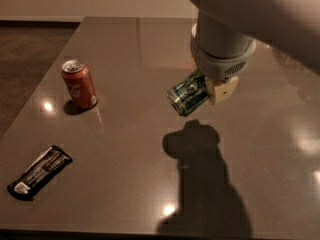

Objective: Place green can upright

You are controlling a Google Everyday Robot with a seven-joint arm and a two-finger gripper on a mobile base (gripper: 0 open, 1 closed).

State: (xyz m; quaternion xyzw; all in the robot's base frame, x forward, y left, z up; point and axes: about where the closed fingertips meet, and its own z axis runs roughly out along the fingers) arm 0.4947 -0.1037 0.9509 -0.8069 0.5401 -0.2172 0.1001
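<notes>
The green can (188,94) is shiny green with a pale swirling pattern and a silver end. It hangs on its side above the table, tilted, its end facing down-left. My gripper (207,90) comes down from the upper right under the big white arm and is shut on the green can. A pale finger (223,89) shows on the can's right side; the other finger is hidden behind the can. The arm's dark shadow lies on the table below the can.
A red cola can (79,84) stands upright at the left of the brown table (125,149). A black snack packet (40,171) lies near the front left edge. The floor drops off beyond the table's left edge.
</notes>
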